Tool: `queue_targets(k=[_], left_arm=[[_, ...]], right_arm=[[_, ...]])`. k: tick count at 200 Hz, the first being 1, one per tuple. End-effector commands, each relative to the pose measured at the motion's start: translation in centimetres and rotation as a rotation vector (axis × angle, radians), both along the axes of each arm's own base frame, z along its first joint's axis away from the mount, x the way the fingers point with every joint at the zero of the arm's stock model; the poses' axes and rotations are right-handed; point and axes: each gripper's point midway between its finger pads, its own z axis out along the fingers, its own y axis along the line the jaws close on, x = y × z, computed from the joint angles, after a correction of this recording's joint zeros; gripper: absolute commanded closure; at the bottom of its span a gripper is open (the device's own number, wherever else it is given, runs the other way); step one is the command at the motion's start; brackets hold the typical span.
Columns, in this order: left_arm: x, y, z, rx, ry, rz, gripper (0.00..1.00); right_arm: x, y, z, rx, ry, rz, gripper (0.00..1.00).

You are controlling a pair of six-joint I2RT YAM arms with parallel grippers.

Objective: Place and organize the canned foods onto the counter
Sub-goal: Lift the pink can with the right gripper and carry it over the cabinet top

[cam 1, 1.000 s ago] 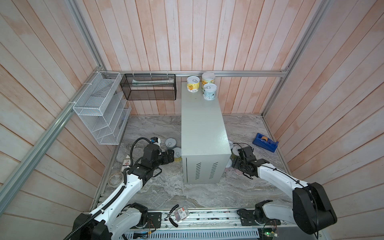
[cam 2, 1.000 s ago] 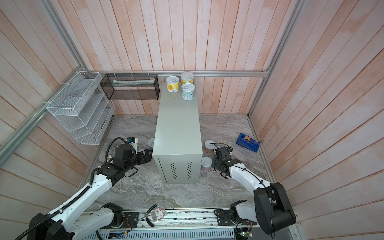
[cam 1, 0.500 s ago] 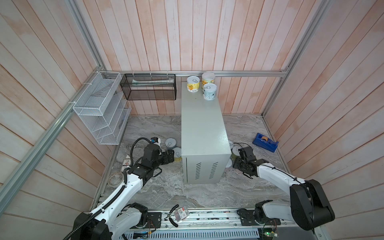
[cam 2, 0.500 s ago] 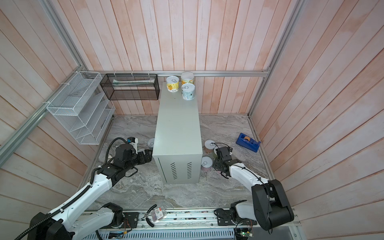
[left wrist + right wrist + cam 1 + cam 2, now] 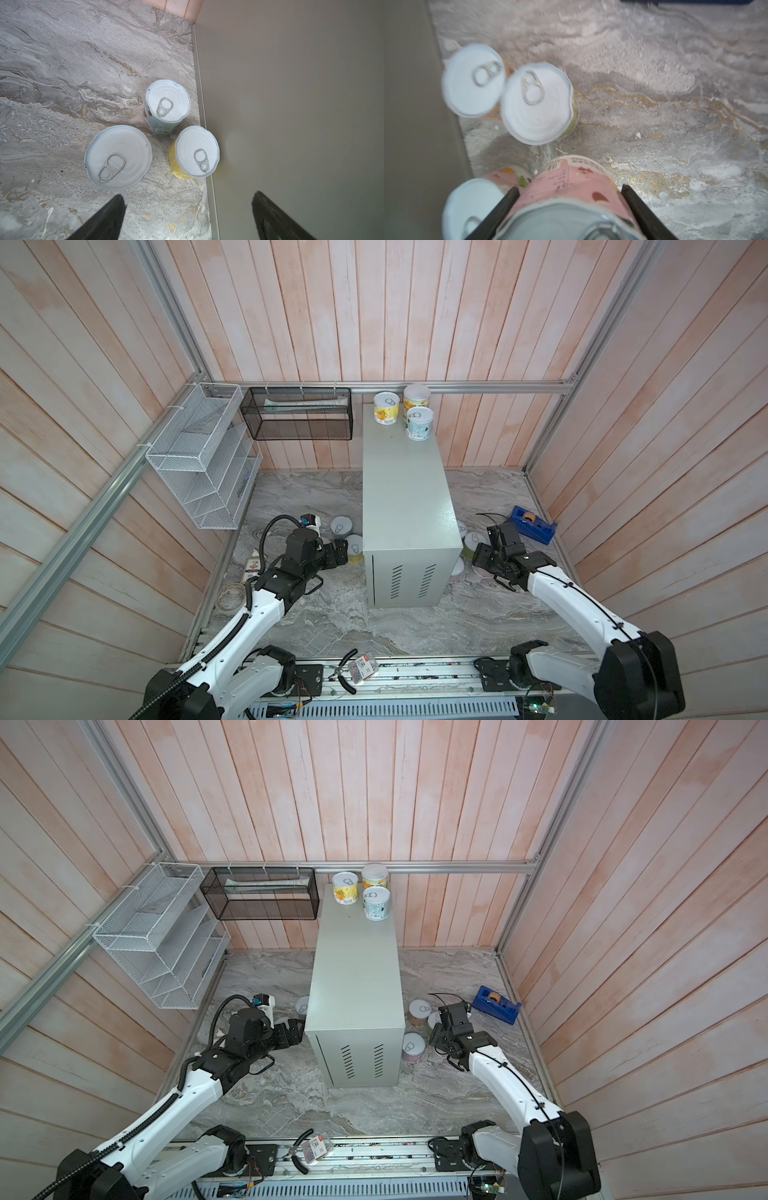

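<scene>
- Left gripper in both top views: low over the marble floor, left of the counter, jaws spread wide with nothing between; yellow can just to its right, close against the counter's left wall
- Right gripper in the same views: low on the counter's right side, its load mostly hidden under it; three cans upright at the far end of the counter top
- Left wrist view: fingers far apart, one over marble, the other in front of the counter's wall; yellow can upright, lid up, straight ahead and just beside that wall; pale-blue can farther on, wide-lidded can alongside toward open floor; reveals the narrow slot between yellow can and wall, lost from above and judged tight for a finger
- Right wrist view: fingers pressed on both sides of pink can, lid up, axis upright as far as can be judged; resting on the floor or raised, cannot tell; second pink can just beside it toward the counter; green-labelled can and orange-labelled can farther off, blurred; settles the grip that the top views leave hidden
- Coming move, as a judgement: straight lift of pink can, then leftward over the counter's edge, with the counter top well above and to the left of this gripper; right arm nearer for the right-hand cluster, left arm nearer for yellow can
</scene>
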Motion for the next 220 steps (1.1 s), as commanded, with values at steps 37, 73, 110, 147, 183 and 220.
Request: queue_targets(k=[37,73,110,147,183,220], left_arm=[[0.3,0.2,1.8,0.016,-0.036,0.007,0.03],[0.4,0.3,2.0,0.014,-0.037,0.014,0.03],[0.3,0.6,2.7,0.014,-0.051,0.027,0.03],[0.3,0.9,3.2,0.015,-0.055,0.050,0.03],[0.1,1.1,3.8,-0.003,-0.069,0.065,0.03],[0.2,0.7,4.1,-0.026,-0.075,0.056,0.03]], right_arm=[[-0.8,-0.2,11.5,-0.039,-0.132,0.097,1.00],[-1.0,0.1,18.7,-0.020,-0.241,0.124,1.00],[-0.8,1.1,24.9,-0.026,-0.340,0.163,1.00],[-0.2,4.2,29.3,-0.091,-0.406,0.229,1.00],[0.5,8.0,33.0,-0.104,-0.475,0.339,1.00],[1.4,12.8,35.7,-0.093,-0.507,0.496,1.00]])
